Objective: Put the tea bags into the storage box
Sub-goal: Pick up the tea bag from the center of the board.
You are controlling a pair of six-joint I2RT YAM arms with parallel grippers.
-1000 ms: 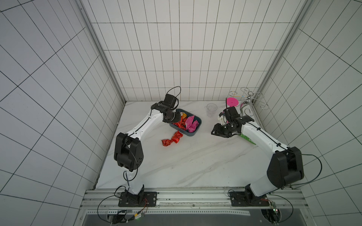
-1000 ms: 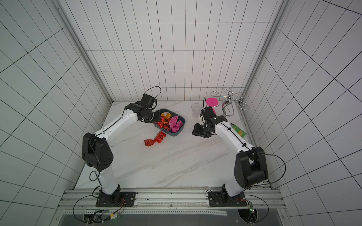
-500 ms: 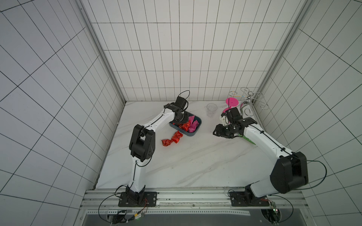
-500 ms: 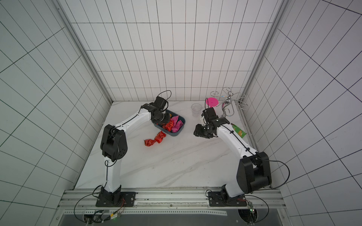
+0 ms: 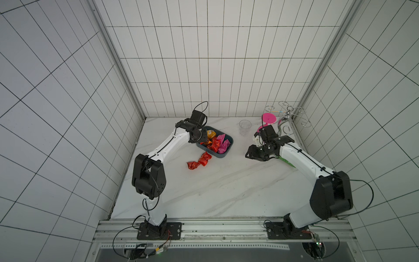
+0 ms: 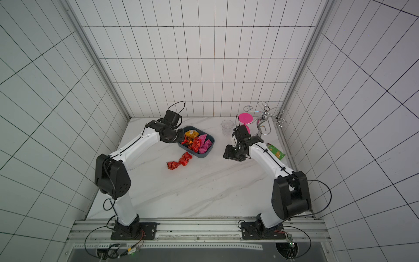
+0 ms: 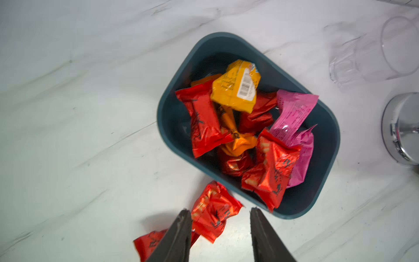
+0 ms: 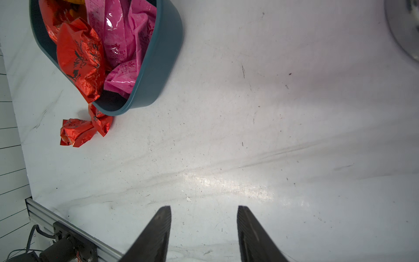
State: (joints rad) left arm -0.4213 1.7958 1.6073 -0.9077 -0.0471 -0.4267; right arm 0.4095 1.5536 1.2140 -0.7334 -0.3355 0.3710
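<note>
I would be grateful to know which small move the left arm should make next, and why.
Probably lower the left gripper onto the nearer red tea bag, one of two lying on the table beside the box: its jaws stand open and empty, pointing toward that bag, while the right gripper hovers open over bare table.

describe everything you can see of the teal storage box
The storage box is a shallow dark teal plastic tray, rectangular with rounded corners. It stands flat on the white marble table, near the back. Red, orange-yellow and magenta tea bags pile inside; one red bag droops over a corner of the rim. A loose red sachet lies on the table, apparently touching its outer wall.
</note>
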